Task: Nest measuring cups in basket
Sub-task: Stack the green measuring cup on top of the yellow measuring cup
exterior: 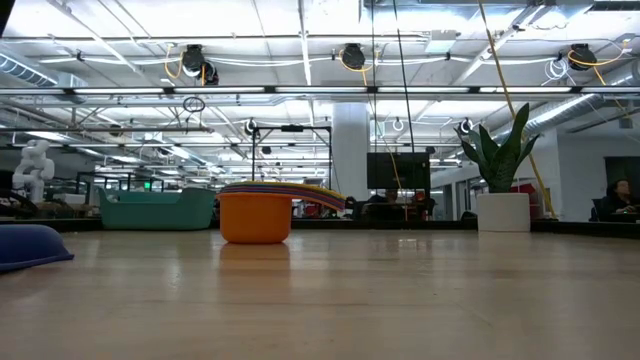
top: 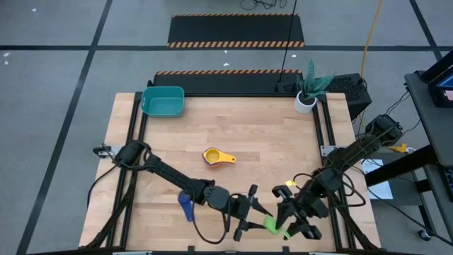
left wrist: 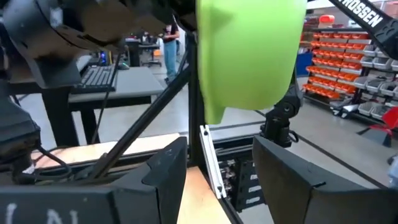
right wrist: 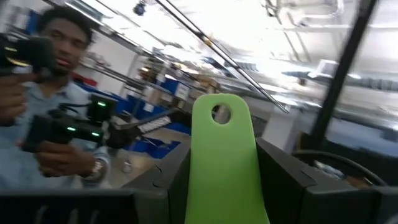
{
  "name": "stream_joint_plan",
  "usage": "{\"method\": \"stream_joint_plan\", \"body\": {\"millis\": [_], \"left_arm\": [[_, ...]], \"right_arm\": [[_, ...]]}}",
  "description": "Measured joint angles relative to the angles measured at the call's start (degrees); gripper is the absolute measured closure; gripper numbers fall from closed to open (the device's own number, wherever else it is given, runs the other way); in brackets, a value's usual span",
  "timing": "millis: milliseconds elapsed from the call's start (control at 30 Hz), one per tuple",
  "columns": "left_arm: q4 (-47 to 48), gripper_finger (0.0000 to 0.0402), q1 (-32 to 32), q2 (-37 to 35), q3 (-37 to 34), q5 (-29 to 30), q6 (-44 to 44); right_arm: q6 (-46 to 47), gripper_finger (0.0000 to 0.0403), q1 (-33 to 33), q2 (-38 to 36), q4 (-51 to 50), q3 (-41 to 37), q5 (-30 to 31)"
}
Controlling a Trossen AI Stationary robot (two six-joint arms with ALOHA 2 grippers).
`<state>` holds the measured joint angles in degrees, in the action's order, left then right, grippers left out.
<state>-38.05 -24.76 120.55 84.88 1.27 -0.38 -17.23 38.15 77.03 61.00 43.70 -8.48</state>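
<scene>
The green measuring cup (top: 272, 225) hangs in the air near the table's near edge, between my two grippers. My right gripper (top: 284, 221) is shut on it. My left gripper (top: 256, 211) is open and faces the cup's bowl (left wrist: 249, 53) from the left; its fingers (left wrist: 168, 171) stand apart, short of the bowl. A blue cup (top: 185, 207) lies on the table by my left arm. A yellow and orange stack of nested cups (top: 216, 156) stands mid-table. The teal basket (top: 163, 100) sits at the far left corner. My right gripper pinches the green cup's handle (right wrist: 224, 162) between its two fingers (right wrist: 283, 180), which lie along it. The handle's free end with its hole (right wrist: 221, 113) sticks out past the fingertips. The cup is lifted clear of the table.
A white plant pot (top: 306, 101) stands at the far right corner. The low view shows the nested stack (exterior: 255, 215), the blue cup (exterior: 30, 245) and the basket (exterior: 155, 208). A person (right wrist: 50, 93) stands beyond the table holding a device. Bare wood lies between stack and basket.
</scene>
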Motion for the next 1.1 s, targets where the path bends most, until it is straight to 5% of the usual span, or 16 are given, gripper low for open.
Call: {"method": "stream_joint_plan", "body": {"millis": [433, 1100], "left_arm": [[0.20, 0.0218, 0.12, 0.02, 0.00, -1.81, -0.09], [-2.72, 0.0218, 2.23, 0.02, -0.02, -10.37, -2.49]], "right_arm": [[1.43, 0.0261, 0.22, 0.02, 0.49, -0.04, 8.88], [5.34, 0.0261, 0.18, 0.00, 1.53, -0.04, 6.59]]}}
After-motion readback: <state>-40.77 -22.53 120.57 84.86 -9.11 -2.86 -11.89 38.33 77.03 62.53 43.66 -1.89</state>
